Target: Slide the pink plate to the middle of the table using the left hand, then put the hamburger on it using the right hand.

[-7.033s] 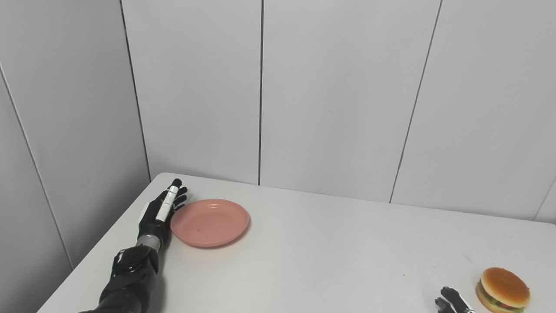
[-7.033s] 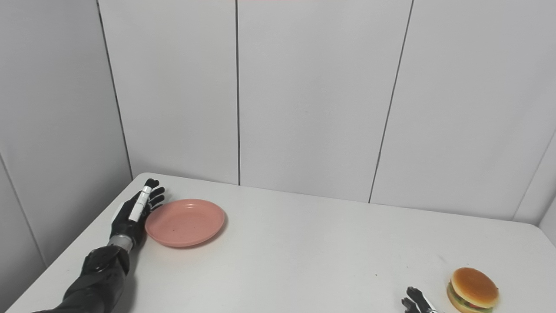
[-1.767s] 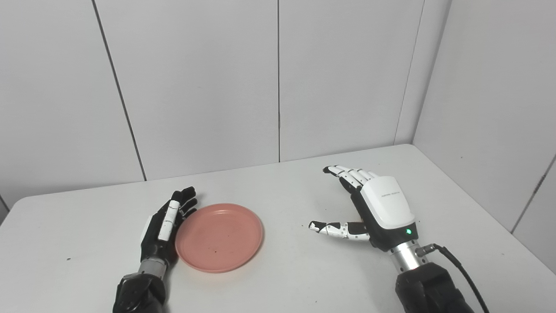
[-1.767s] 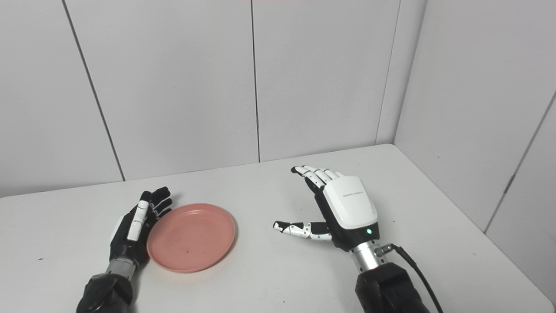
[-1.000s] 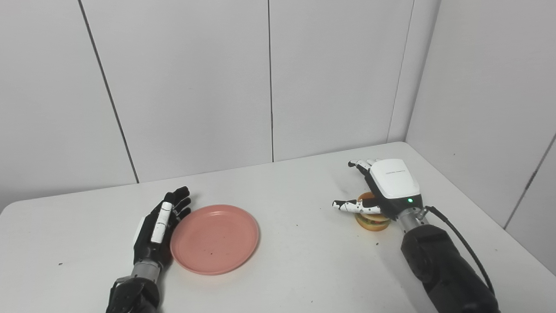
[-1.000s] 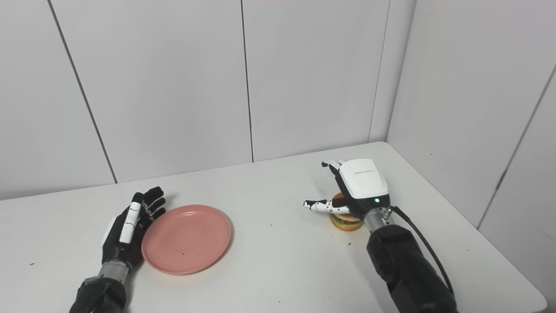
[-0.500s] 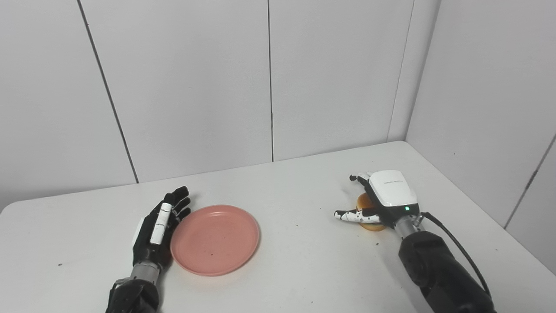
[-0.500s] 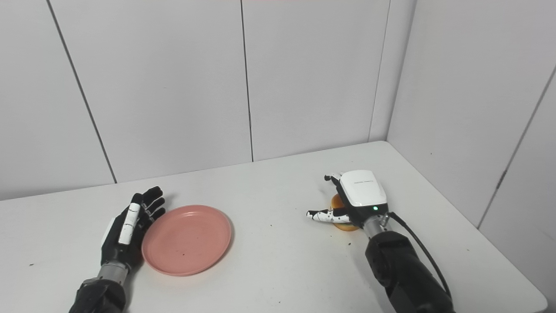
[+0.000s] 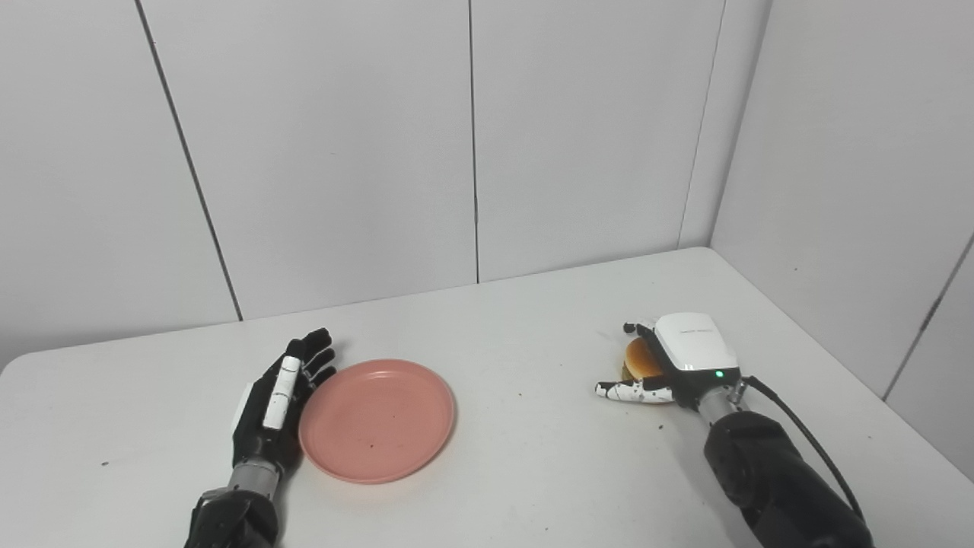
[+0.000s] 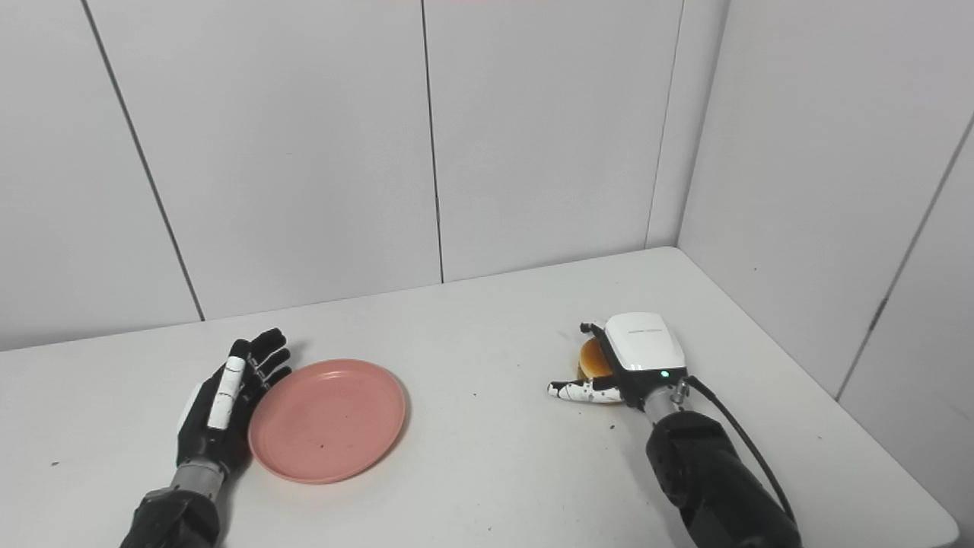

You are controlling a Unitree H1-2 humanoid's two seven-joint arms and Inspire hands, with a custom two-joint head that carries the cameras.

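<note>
The pink plate (image 9: pixel 378 418) lies flat on the white table (image 9: pixel 525 472), left of its middle. My left hand (image 9: pixel 278 403) is open, edge-on to the table, with its palm against the plate's left rim. The hamburger (image 9: pixel 638 361) sits on the table at the right and is mostly hidden under my right hand (image 9: pixel 691 352). That hand lies low over the bun, with its fingers curled past the far side. Its thumb (image 10: pixel 572 391) stretches out to the left near the table, apart from the bun. The hand is not closed on the hamburger.
Grey panel walls stand close behind the table and along its right side (image 9: pixel 852 190). The table's right edge (image 10: pixel 860 426) runs near my right arm. A stretch of bare tabletop separates the plate and the hamburger.
My right hand has dropped lower over the hamburger and drawn slightly nearer, with its fingers curling more around the far side. The left hand and the plate have stayed still.
</note>
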